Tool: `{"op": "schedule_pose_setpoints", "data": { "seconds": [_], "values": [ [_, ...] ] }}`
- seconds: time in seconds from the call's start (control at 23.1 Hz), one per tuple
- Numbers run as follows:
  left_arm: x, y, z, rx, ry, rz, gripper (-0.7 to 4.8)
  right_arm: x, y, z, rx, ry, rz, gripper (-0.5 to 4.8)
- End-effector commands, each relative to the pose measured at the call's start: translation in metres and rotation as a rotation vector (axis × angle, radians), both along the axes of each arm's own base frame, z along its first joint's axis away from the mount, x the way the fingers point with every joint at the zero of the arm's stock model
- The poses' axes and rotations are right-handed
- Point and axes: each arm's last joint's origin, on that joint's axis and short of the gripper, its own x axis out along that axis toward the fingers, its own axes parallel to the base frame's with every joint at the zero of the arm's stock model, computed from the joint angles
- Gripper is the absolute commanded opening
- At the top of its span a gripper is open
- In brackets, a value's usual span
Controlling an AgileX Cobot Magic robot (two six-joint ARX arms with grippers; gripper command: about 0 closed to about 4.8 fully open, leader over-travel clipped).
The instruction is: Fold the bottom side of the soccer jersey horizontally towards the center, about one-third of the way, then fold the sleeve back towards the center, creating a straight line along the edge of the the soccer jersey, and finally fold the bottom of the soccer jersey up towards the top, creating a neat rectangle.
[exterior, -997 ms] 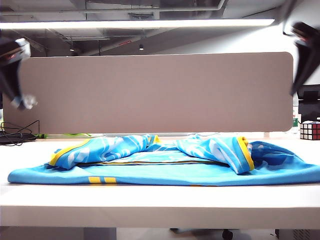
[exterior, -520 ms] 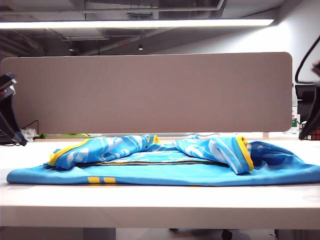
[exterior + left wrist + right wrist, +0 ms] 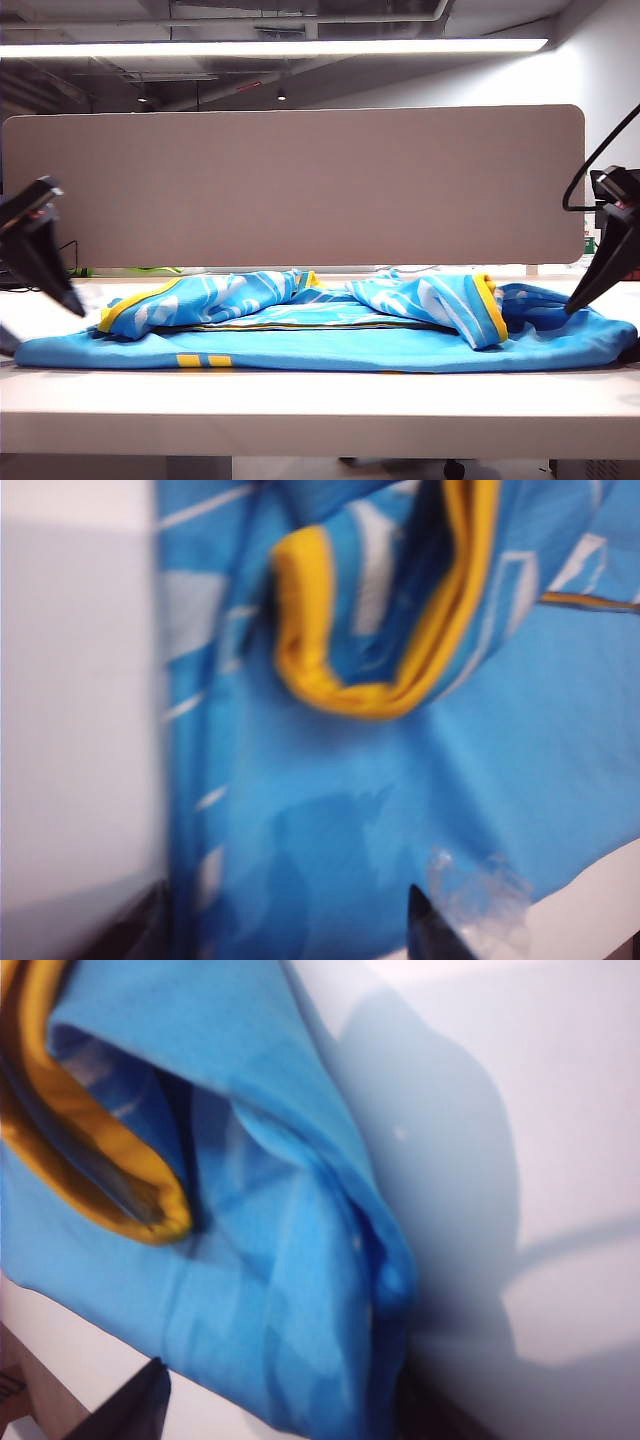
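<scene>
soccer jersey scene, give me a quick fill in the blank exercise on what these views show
1. The soccer jersey lies spread on a white ____.
2. The cuffs of its folded-in sleeves are trimmed in ____.
3. The left claw and the right claw sit at opposite ends of the jersey, both with jaws ____.
4. On the table's far right, behind the right claw, stands a ____ cube.

Missing words: table; yellow; open; puzzle
</scene>
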Motion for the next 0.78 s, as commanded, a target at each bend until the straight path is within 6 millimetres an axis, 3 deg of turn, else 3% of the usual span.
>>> {"op": "schedule_pose_setpoints", "data": {
  "seconds": [0.04,0.26,0.3,0.35,0.43,0.61,0.78],
  "values": [
    [-0.001,-0.009,-0.014,0.012,0.067,-0.029,3.02,-0.001,0.004,-0.006,-0.025,0.039,-0.013,3.07],
    [0.003,-0.023,-0.020,0.014,0.058,-0.059,2.88,0.002,0.007,-0.006,-0.026,0.029,-0.024,3.05],
    [0.003,-0.023,-0.020,0.013,0.052,-0.059,2.59,0.003,0.009,-0.006,-0.026,0.025,-0.021,3.05],
    [0.004,-0.025,-0.020,0.013,0.040,-0.065,1.93,0.004,0.011,-0.006,-0.022,0.020,-0.026,2.95],
    [0.005,-0.028,-0.019,0.015,0.030,-0.076,1.34,0.005,0.011,-0.006,-0.036,0.015,-0.030,2.26],
    [0.006,-0.027,-0.020,0.062,0.003,-0.081,0.30,0.007,0.019,-0.005,-0.038,-0.012,0.000,0.17],
    [0.006,-0.027,-0.019,0.060,-0.005,-0.086,-0.05,0.007,0.020,-0.001,-0.040,-0.037,0.003,-0.03]
  ]
}}
